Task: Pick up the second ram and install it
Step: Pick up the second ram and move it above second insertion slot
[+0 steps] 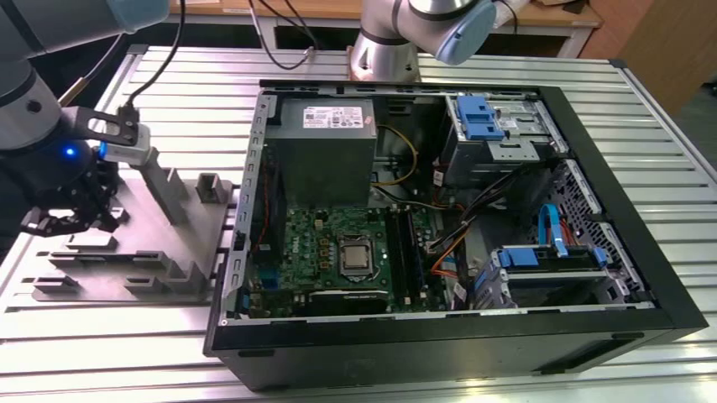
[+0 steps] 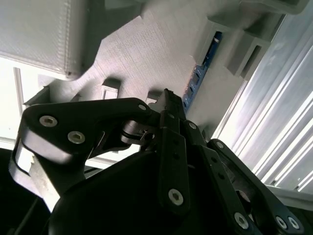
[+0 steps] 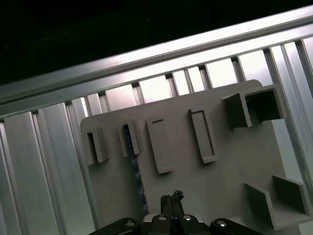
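Second ram (image 3: pixel 136 176) | standing in grey holder (image 3: pixel 230 161) | tool (image 3: pixel 172 199) closed, empty, beside it

One open computer case (image 1: pixel 448 344) lies on one slatted metal table (image 1: pixel 672 134). Inside the case sit one grey power-supply box (image 1: pixel 325 143), one green motherboard (image 1: pixel 319 239) and two blue drive caddies (image 1: pixel 476 117). One grey fixture plate (image 1: pixel 134 252) holds one ram stick (image 3: pixel 134 166), seen in both wrist views. The exterior view shows one robot arm (image 1: pixel 23 109). There is one gripper (image 2: pixel 168 95).
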`<state>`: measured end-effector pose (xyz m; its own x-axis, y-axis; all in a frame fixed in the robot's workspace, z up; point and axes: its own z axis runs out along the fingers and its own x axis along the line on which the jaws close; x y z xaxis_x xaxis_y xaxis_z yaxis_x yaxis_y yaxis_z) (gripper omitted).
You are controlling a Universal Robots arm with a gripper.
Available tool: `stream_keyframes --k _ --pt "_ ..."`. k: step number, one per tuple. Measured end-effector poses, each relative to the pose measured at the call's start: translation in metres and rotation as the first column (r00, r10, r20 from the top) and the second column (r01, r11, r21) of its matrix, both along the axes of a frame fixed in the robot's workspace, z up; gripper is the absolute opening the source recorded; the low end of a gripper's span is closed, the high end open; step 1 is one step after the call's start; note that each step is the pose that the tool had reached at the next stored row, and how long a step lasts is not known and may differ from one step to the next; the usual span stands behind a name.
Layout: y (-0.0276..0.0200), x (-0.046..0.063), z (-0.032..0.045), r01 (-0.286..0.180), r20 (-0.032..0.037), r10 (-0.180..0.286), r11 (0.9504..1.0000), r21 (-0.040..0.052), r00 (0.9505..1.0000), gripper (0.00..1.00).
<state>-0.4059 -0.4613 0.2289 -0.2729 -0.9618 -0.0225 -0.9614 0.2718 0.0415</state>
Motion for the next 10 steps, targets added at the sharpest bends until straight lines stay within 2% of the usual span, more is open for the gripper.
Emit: stream_keyframes --k 5,10 --pt "-0.0028 -0.0003 -0.0025 -0.035 0.0002 0.035 0.9994 0.0002 0.9994 0.1" --pt "-0.0033 -0.0003 -0.0046 -0.083 0.0 0.083 0.9966 -0.0001 0.9966 0.1"
